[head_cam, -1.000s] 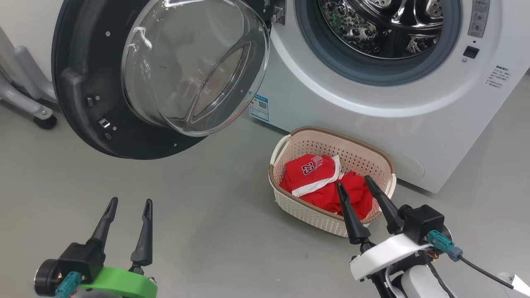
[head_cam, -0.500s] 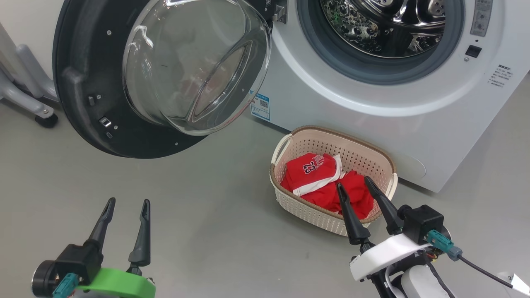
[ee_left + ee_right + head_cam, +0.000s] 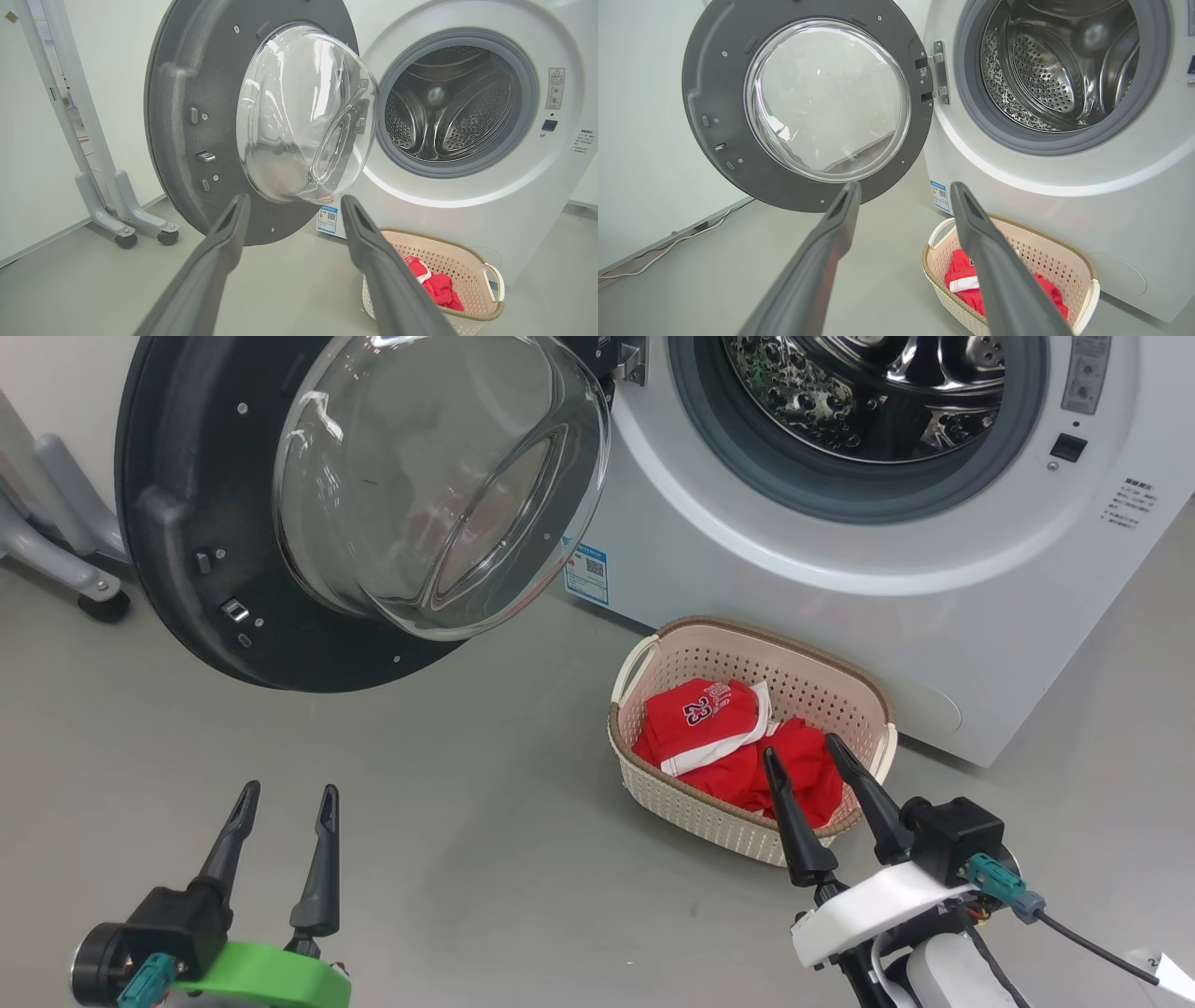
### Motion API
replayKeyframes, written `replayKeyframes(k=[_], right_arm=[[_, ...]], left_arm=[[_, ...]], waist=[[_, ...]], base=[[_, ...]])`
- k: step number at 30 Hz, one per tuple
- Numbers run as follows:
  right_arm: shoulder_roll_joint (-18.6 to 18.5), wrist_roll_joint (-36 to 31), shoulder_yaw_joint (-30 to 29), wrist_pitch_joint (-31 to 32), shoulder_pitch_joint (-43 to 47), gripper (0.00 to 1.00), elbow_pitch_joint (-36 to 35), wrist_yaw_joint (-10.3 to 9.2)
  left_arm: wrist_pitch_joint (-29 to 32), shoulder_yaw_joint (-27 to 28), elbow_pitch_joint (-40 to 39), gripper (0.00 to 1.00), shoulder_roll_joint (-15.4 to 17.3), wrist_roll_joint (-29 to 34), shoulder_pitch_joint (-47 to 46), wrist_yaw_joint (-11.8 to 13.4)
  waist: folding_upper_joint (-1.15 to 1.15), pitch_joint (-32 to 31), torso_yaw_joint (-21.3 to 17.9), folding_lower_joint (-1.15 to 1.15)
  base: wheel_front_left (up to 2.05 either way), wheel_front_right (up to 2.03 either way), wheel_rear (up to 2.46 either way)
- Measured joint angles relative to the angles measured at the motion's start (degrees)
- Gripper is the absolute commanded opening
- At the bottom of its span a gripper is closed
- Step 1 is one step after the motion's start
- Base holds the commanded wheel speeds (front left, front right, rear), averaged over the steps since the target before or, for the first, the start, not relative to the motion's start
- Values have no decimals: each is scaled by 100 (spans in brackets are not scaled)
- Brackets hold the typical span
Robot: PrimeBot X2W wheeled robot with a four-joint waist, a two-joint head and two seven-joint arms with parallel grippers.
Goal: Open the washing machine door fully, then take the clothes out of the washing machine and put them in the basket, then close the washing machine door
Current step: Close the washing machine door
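Nearest you, low in the head view, both grippers hang over the grey floor [image 3: 485,859] and hold nothing. The left gripper [image 3: 290,791] has its jaws spread and released. The right gripper [image 3: 801,747] is the same, jaws parted and empty, with its tips over the near rim of the basket [image 3: 686,803].

The basket sits on the floor just in front of the washing machine [image 3: 747,569], its long side roughly along the machine's front. The clothes [image 3: 700,709] lie bunched inside it, red with white trim, the number 23 facing up.

Farther off, up and to your left, the washing machine door [image 3: 187,532] stands swung wide open. It lies ahead of and above the left gripper, so your left arm is the nearer one, while the right arm is off by the basket. The door is round, so it has no long axis; what matters is its upright hinge [image 3: 941,70] on the side next to the opening. Its inner face and bulging glass bowl point toward you, and its free edge, with the latch, points away to your left.

Farthest, the steel drum [image 3: 1045,65] looks empty, so closing the door seems to be the step left: the free edge would have to swing rightward around the hinge.
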Motion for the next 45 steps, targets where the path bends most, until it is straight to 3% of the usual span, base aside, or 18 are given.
replayKeyframes(k=[19, 21, 22, 37, 45], right_arm=[[1, 9, -45, 0, -5, 100, 11, 0], [1, 9, -47, 0, -5, 100, 11, -1], [1, 9, -49, 0, -5, 100, 11, -1], [-255, -135, -187, 0, -27, 100, -160, 0], [-478, -330, -154, 0, -124, 100, -229, 0]], left_arm=[[0, 23, -42, 100, -11, -62, 7, -1], [0, 22, -33, 29, -15, -182, 21, -1], [0, 22, -33, 0, -15, -187, 38, -2], [0, 355, -392, 0, 37, -353, 74, -3], [0, 905, -855, 0, 820, -474, -422, -27]], waist=[[0, -24, -13, 0], [0, -21, -15, 0], [0, -18, -16, 0], [0, 376, -23, 0], [0, 761, -30, 0]], base=[[0, 0, 0], [0, 0, 0], [0, 0, 0], [0, 0, 0], [0, 0, 0]])
